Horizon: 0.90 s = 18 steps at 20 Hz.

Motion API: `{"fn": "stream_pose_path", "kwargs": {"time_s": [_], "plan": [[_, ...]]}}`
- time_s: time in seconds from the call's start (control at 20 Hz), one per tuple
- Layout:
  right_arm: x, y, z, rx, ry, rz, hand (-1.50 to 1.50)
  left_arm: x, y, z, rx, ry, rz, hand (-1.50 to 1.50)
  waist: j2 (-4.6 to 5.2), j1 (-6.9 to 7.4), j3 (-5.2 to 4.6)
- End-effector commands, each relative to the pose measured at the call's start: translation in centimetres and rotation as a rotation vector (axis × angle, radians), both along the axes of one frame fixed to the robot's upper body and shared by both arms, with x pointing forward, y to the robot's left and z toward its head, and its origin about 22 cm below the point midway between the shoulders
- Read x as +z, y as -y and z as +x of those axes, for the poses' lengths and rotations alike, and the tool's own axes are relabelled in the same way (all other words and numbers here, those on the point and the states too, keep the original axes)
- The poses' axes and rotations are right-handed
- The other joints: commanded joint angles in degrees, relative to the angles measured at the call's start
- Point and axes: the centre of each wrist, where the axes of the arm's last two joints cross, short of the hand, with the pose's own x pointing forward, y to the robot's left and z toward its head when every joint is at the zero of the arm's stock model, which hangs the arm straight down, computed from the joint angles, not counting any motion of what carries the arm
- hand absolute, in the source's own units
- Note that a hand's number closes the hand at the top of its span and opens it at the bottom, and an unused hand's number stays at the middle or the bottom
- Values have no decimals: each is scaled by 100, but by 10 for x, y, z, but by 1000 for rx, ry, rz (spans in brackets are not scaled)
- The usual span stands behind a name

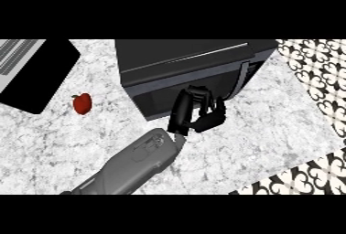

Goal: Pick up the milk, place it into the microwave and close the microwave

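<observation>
Hand (196, 112): reaches far from the near edge, set against the microwave (189, 64) front.
Fingers: curled; whether they hold anything cannot be told.
Apple (82, 103): left, on the counter (270, 119).

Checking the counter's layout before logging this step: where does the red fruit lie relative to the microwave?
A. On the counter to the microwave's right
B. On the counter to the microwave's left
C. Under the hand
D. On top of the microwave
B: the red fruit sits on the bare counter, left of the microwave and apart from the hand.
</observation>
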Motion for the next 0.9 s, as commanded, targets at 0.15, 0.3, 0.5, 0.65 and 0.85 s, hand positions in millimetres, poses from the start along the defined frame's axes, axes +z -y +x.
{"fn": "stream_pose_path", "kwargs": {"time_s": [0.15, 0.3, 0.5, 0.65, 0.85], "plan": [[19, 6, 6, 28, 26, -4, -150, 22, -1, 24, 34, 68, -74, 150, 77, -119, -1], [21, 10, 6, 31, 13, -1, -150, 25, -1, 27, 47, 73, -93, 150, 68, -163, 11], [30, 13, 11, 24, 28, -2, -150, 23, 0, 29, 35, 75, -105, 150, 97, -106, 16], [39, 18, 13, 16, 44, -12, -150, 21, -2, 30, 44, 71, -112, 150, 116, -134, 20], [49, 27, 15, -4, 56, -18, -150, 18, -3, 30, 47, 83, -126, 150, 127, -104, 26]]}}
